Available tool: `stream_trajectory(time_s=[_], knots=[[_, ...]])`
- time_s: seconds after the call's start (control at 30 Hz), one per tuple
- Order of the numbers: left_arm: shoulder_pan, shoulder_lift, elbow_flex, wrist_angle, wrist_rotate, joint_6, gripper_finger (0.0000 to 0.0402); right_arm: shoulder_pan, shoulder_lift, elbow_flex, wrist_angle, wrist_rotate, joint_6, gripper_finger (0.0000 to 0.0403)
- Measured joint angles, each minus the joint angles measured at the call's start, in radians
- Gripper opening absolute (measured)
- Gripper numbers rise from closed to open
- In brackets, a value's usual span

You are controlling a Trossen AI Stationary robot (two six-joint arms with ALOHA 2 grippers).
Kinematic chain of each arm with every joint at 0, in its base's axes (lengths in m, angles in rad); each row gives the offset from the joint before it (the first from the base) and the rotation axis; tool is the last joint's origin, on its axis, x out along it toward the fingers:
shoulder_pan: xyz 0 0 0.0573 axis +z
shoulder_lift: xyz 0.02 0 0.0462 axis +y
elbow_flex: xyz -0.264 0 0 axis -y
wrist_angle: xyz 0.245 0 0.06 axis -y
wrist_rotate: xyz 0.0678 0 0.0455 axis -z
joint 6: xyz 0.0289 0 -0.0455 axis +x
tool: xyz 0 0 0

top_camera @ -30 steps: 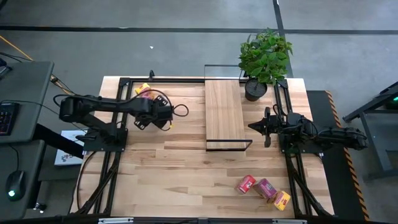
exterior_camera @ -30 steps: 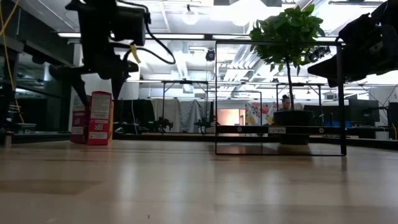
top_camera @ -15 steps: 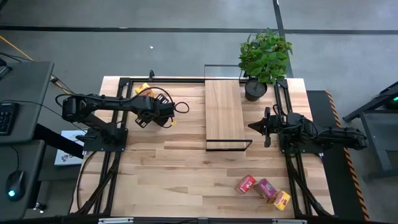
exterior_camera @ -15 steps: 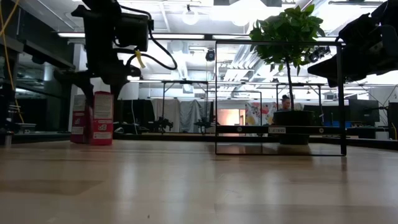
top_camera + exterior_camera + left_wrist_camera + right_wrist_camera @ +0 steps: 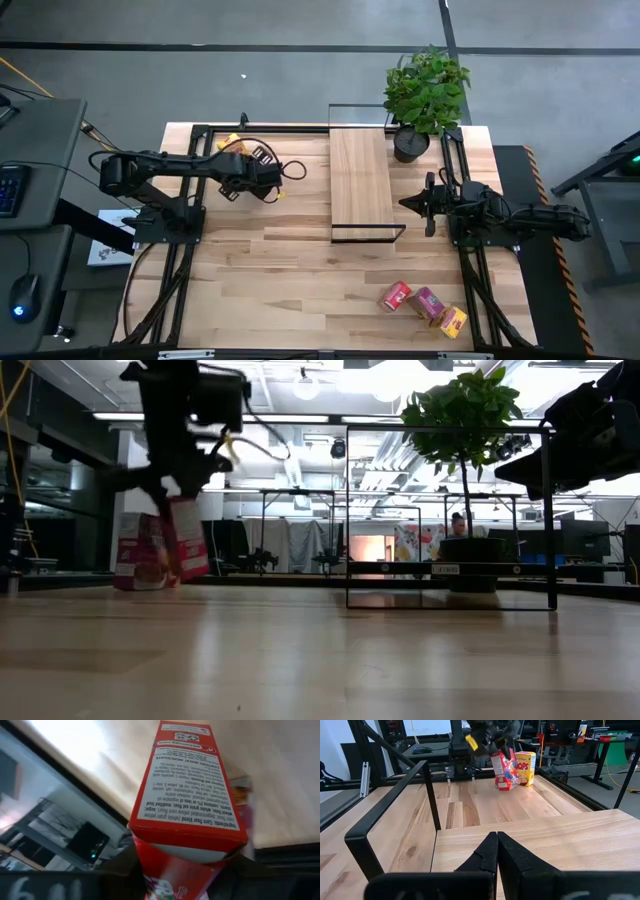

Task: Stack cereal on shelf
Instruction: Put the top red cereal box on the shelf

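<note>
Between the left gripper's (image 5: 178, 490) fingers sits a red cereal box (image 5: 187, 538), gripped near its top and tilted, its lower end just off the tabletop (image 5: 320, 660). A pink box (image 5: 135, 550) stands just behind it, a yellow box (image 5: 525, 768) beside that. To do this well, raise the box clear of its neighbours, level it, then carry it to the shelf (image 5: 359, 183). The left arm is folded, its elbow back and raised. The right gripper (image 5: 496, 851), fingers pressed together and empty, waits at the shelf's edge.

grey floor (image 5: 300, 70), bright ceiling lights (image 5: 305, 385)
</note>
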Motion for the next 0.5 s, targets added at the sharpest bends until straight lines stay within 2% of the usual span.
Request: stream_trajectory(time_s=[0.2, 0.33, 0.5], knots=[[-0.004, -0.002, 0.181, 0.067, 0.04, 0.087, 0.0134, 0.0, 0.0, 0.0, 0.0, 0.0, 0.0, 0.0], [0.025, -0.002, 0.25, 0.253, 0.062, 0.225, 0.0134, 0.0, 0.0, 0.0, 0.0, 0.0, 0.0, 0.0], [0.074, 0.058, 0.258, 0.461, 0.107, 0.417, 0.0134, 0.0, 0.0, 0.0, 0.0, 0.0, 0.0, 0.0]])
